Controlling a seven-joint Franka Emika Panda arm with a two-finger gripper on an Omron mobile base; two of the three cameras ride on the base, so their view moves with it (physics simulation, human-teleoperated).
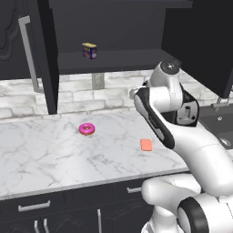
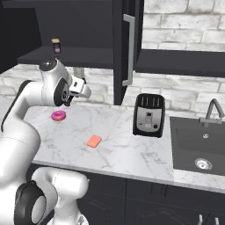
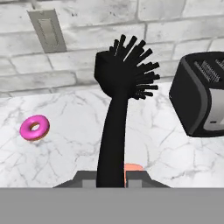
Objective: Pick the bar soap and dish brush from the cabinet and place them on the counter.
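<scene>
My gripper (image 3: pixel 112 178) is shut on the slim handle of the black dish brush (image 3: pixel 117 87), whose bristled head points toward the brick wall above the counter (image 3: pixel 78 131). The salmon-orange bar soap (image 1: pixel 146 144) (image 2: pixel 93 141) lies flat on the white marble counter (image 1: pixel 45 154) (image 2: pixel 127 149) about midway between its front and back edges, and a corner of the bar soap (image 3: pixel 132 167) peeks out beside the brush handle. The dark cabinet (image 1: pixel 123 59) (image 2: pixel 88 55) stands open above, its shelf in shadow.
A pink frosted donut (image 1: pixel 86 129) (image 2: pixel 58 115) (image 3: pixel 34 127) lies on the counter left of the soap. A yellow-and-blue box (image 1: pixel 89 50) (image 2: pixel 56 45) stands on the cabinet shelf. A black toaster (image 2: pixel 149 115) (image 3: pixel 201 98) sits to the right, with the sink (image 2: pixel 202 145) beyond it.
</scene>
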